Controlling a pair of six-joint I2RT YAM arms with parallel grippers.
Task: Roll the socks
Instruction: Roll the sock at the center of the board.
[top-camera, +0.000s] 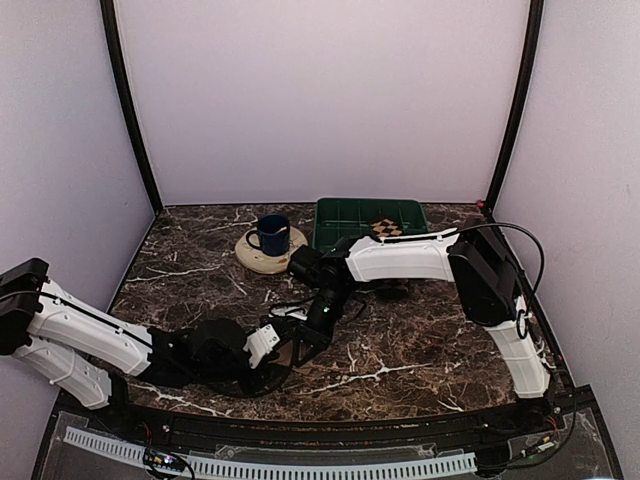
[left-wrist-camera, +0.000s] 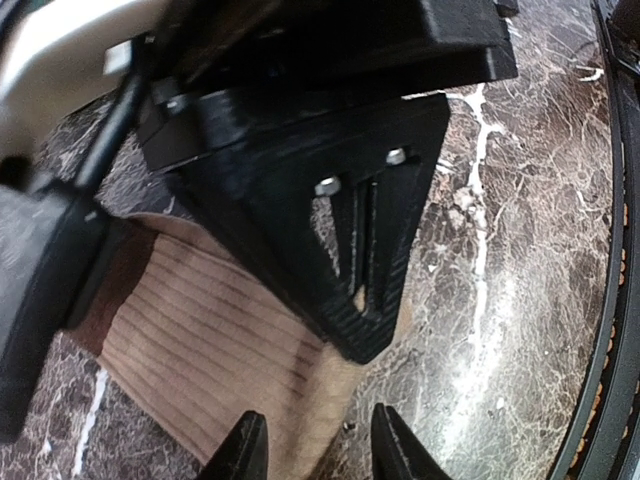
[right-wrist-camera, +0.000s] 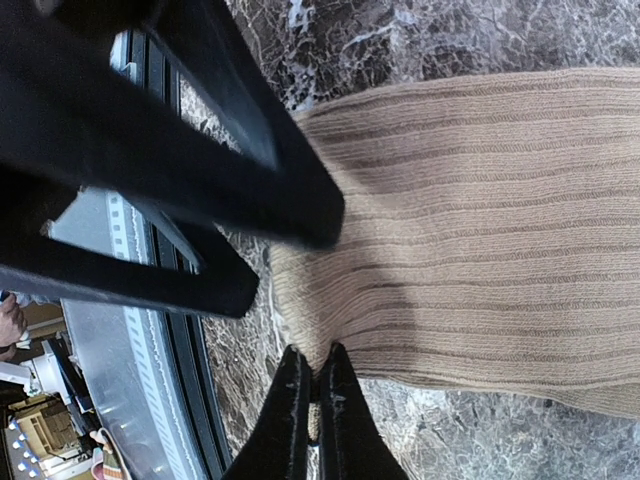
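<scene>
Dark marble table (top-camera: 420, 350).
Top view: argyle sock (top-camera: 387, 228) looks bundled in green tray (top-camera: 340, 212), beyond tan sock (left-wrist-camera: 200, 340); judged done.
Left wrist: tan sock flat, unrolled; left gripper (left-wrist-camera: 318, 425) spread astride its edge.
Right wrist: right gripper (right-wrist-camera: 316, 365) pressed together at tan sock's edge; rolling remains.

No legible text, label, brand, number or sign in any view, none on the tan sock (right-wrist-camera: 480, 220), the mug (top-camera: 271, 235) or the green tray (top-camera: 340, 218) — all surfaces unmarked.
</scene>
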